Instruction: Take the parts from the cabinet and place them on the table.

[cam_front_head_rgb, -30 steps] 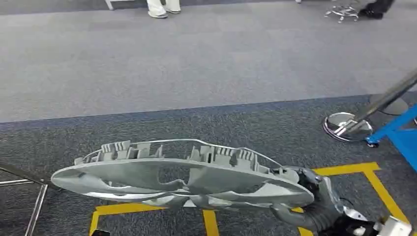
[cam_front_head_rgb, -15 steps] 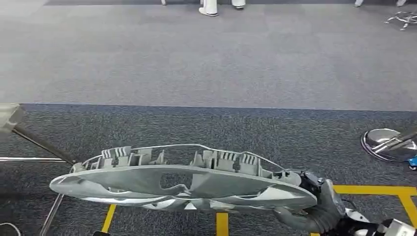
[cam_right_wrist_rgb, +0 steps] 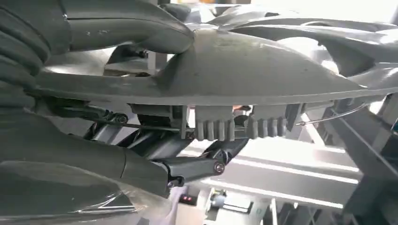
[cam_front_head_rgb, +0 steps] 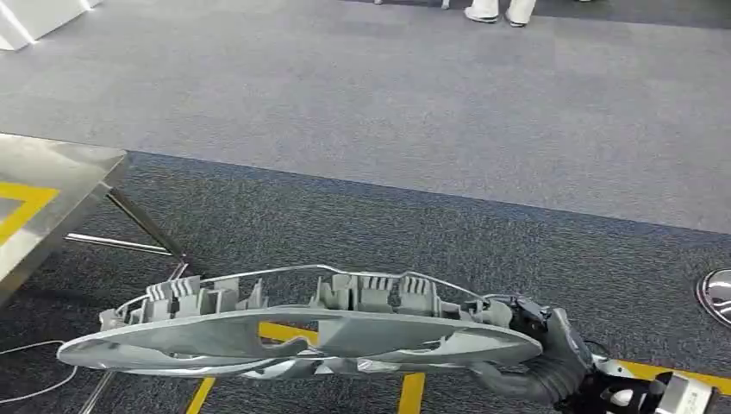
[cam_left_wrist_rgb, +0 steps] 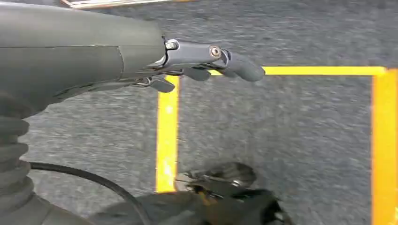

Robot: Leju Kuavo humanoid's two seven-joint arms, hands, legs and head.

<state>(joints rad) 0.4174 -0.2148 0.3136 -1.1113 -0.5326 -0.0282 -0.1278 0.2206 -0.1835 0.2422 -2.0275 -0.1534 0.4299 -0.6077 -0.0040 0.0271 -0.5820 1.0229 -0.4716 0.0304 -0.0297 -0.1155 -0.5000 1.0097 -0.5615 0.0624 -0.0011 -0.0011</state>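
At the far left a corner of the steel bench (cam_front_head_rgb: 52, 185) juts in, shiny-topped with a yellow marking on it, its slanted legs going down to the dark carpet. The part is not over it; it hangs out beside that corner, above the floor (cam_front_head_rgb: 414, 112) and the yellow tape lines (cam_front_head_rgb: 412, 392).

The left hand (cam_left_wrist_rgb: 206, 61) hangs down over the taped floor, its fingers (cam_left_wrist_rgb: 244, 69) stretched out straight with nothing between them.

The part (cam_front_head_rgb: 293, 328) is a long, grey, flattish moulding, held roughly level across the robot's front, with ribbed clips standing along its upper side and a thin wire arching over them. It looks like a stiff but light plastic: rigid enough to stay straight when carried by one end, though the clips and the wire look easy to snag or snap. So much length hanging off a single end would likely lever hard on the grip.

At the right end the right hand (cam_front_head_rgb: 552, 366) clasps it, the thumb (cam_right_wrist_rgb: 141, 23) under the smooth face and the fingers (cam_right_wrist_rgb: 187, 166) over the ribbed edge. A hold nearer the middle would probably be steadier for setting down.

Far off, a person's feet (cam_front_head_rgb: 500, 10) stand at the carpet's edge.
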